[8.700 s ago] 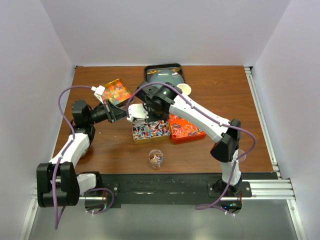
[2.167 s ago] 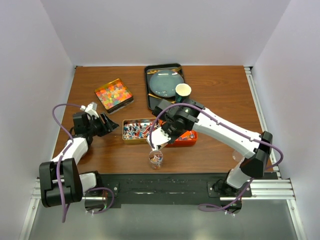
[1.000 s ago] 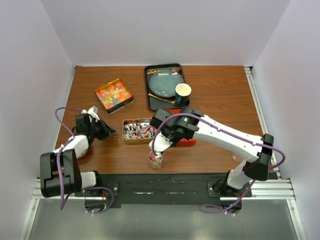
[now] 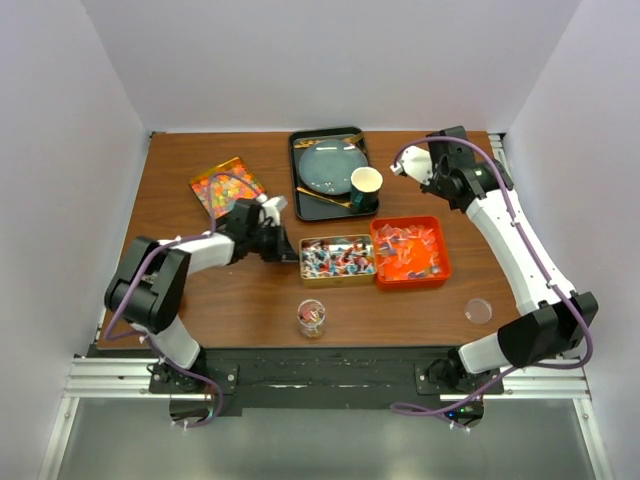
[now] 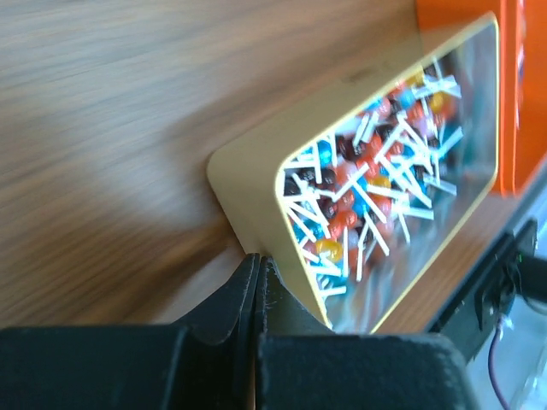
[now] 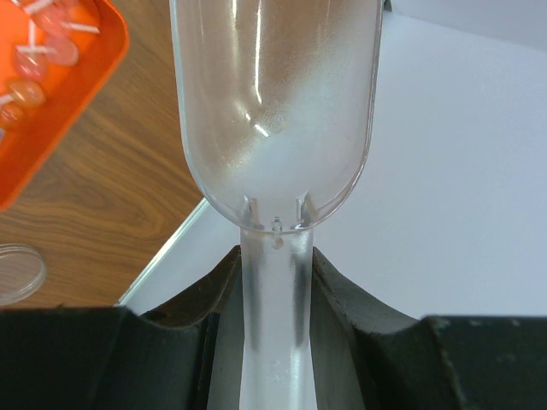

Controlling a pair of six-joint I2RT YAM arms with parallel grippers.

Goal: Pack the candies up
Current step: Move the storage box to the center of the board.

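The candies (image 4: pixel 336 257) are small many-coloured lollipops on white sticks filling a gold tin (image 4: pixel 304 268), also seen in the left wrist view (image 5: pixel 367 179). More candies lie in an orange tray (image 4: pixel 440 277) beside it. Jelly beads (image 4: pixel 228 187) fill a tin at the back left. A small clear jar (image 4: pixel 312 317) holds a few candies. My left gripper (image 4: pixel 287 250) is shut and empty, its tips (image 5: pixel 257 260) against the gold tin's (image 5: pixel 248 184) left end. My right gripper (image 4: pixel 430 172) is shut on the handle of an empty clear scoop (image 6: pixel 273 102), high at the back right.
A black tray (image 4: pixel 297 200) at the back holds a grey plate and the green cup (image 4: pixel 366 183). A clear round lid (image 4: pixel 479 310) lies at the front right and shows in the right wrist view (image 6: pixel 17 272). The orange tray's corner (image 6: pixel 85 85) is below the scoop.
My right arm has swung with the scoop from over the jar to the back right. My left gripper has reached the gold tin. The tin and orange tray now sit further right.
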